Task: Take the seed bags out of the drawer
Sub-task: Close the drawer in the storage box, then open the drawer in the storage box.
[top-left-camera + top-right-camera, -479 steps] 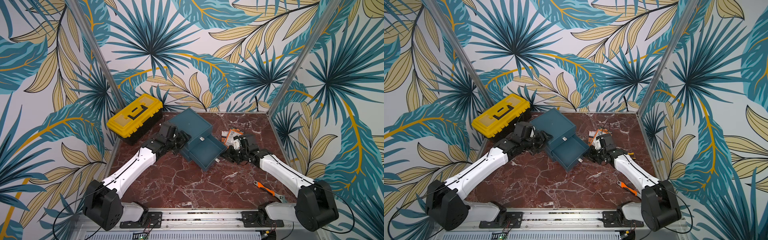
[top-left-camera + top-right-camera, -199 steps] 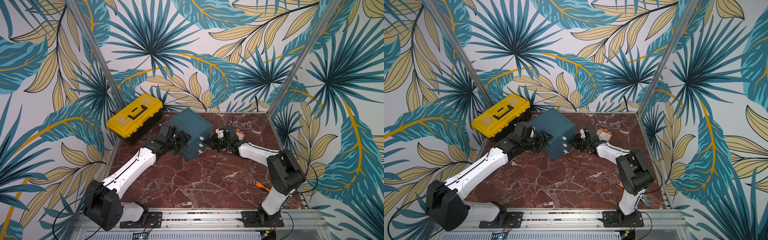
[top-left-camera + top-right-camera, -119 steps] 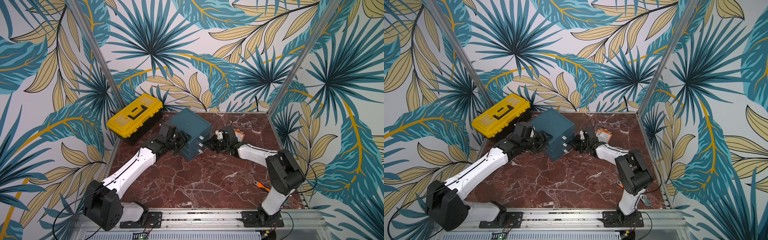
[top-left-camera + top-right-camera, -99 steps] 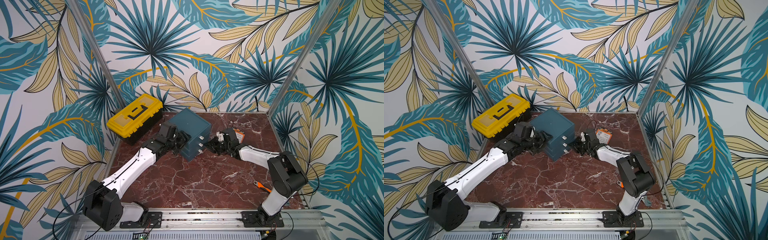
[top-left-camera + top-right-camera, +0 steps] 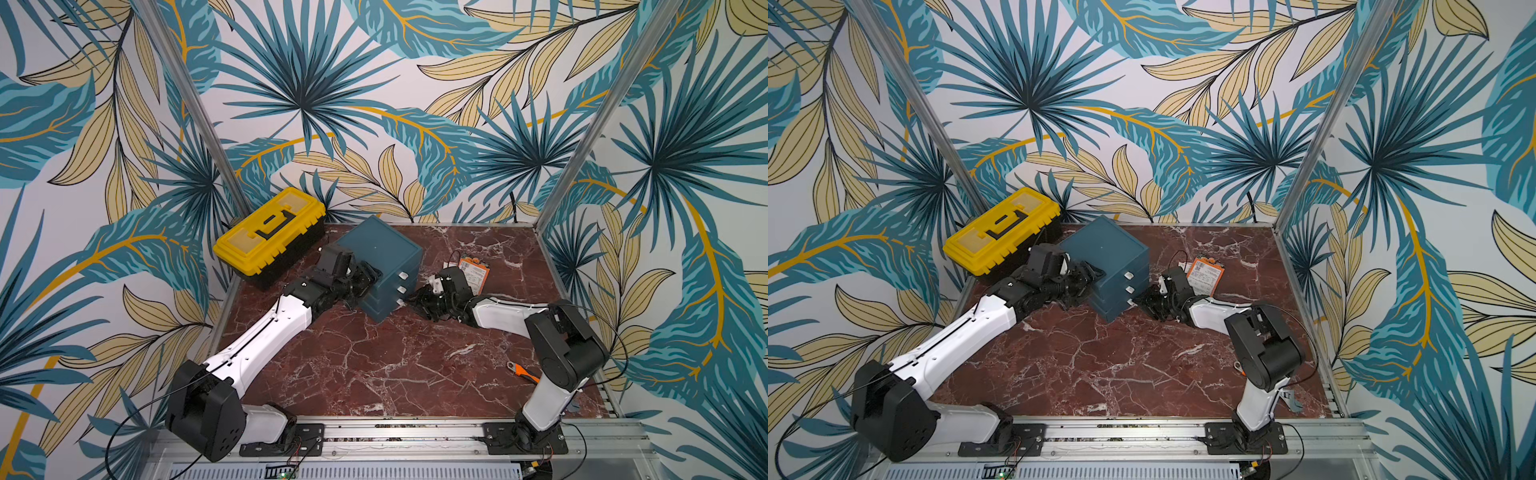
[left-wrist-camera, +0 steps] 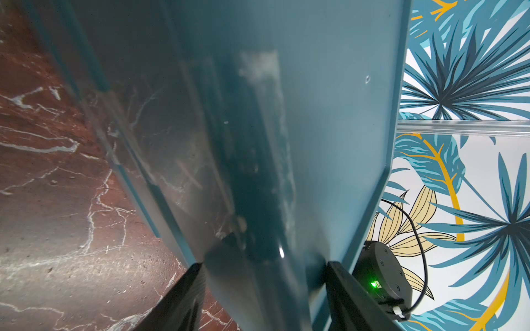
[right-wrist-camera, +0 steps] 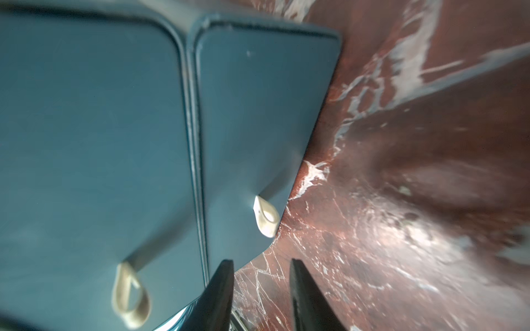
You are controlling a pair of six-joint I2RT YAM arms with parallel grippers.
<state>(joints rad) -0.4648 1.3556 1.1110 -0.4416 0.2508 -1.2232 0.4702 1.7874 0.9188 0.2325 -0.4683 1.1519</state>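
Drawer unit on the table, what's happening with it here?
The left hand clamps an edge of the blue drawer unit, steadying it. The right hand sits open and empty just in front of the bottom drawer's pull loop. All three drawers are shut. Orange-and-white seed bags lie on the table beyond the right arm, outside the unit.

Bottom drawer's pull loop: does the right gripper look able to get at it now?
Probably yes: the right gripper stands open and empty just short of the pull loop, nothing between; the left gripper clamps the cabinet.
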